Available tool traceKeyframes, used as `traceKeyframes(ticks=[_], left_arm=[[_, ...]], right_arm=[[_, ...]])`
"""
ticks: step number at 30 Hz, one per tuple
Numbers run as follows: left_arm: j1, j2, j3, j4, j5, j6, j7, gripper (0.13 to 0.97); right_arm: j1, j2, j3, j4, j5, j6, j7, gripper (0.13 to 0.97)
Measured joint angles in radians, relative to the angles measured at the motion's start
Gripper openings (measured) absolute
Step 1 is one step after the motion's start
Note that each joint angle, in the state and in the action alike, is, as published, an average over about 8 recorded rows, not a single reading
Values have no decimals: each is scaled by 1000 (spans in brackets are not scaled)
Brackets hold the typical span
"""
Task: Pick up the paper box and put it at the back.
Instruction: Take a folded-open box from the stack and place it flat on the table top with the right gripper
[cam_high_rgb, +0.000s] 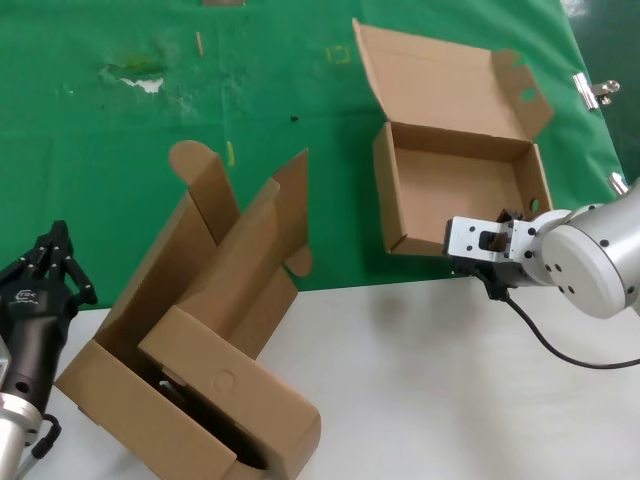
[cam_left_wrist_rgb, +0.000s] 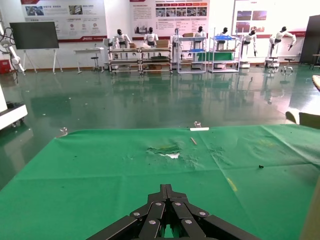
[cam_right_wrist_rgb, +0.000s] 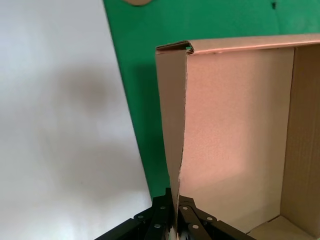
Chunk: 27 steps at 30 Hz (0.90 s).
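The paper box (cam_high_rgb: 455, 185), a shallow brown cardboard mailer with its lid (cam_high_rgb: 440, 80) standing open, is over the green cloth of the back (cam_high_rgb: 200, 90), near the seam with the white tabletop. My right gripper (cam_high_rgb: 500, 230) is shut on the box's near wall. In the right wrist view that wall (cam_right_wrist_rgb: 172, 125) runs edge-on between the jaws of the right gripper (cam_right_wrist_rgb: 175, 200), with the box's inside (cam_right_wrist_rgb: 235, 130) beside it. I cannot tell whether the box rests on the cloth or hangs just above it. My left gripper (cam_high_rgb: 55, 245) is parked at the lower left, shut and empty, and points across the cloth (cam_left_wrist_rgb: 100, 165).
Two similar brown boxes (cam_high_rgb: 200, 330) lie stacked and tilted at the lower left, across the cloth's edge. White tabletop (cam_high_rgb: 450, 380) fills the near right. A worn whitish patch (cam_high_rgb: 140, 78) marks the cloth at far left. A metal clip (cam_high_rgb: 595, 90) holds the cloth's right edge.
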<state>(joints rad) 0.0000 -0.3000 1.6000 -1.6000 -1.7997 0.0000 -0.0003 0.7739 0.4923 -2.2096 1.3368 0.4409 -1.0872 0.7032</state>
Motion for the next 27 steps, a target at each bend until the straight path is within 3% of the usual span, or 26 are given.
traceKeyframes(ticks=[9,21,27], left_arm=[[0,0,0,0,0,0,0,140],[0,0,0,0,0,0,0,140],[0,0,0,0,0,0,0,140]], right_arm=[[-19,-27,54,-10,-29,10,-104,138],[-6,-97,96,-128,-104,71,-181,173],[-1,-115,109,-159,-122,82,-216,248]])
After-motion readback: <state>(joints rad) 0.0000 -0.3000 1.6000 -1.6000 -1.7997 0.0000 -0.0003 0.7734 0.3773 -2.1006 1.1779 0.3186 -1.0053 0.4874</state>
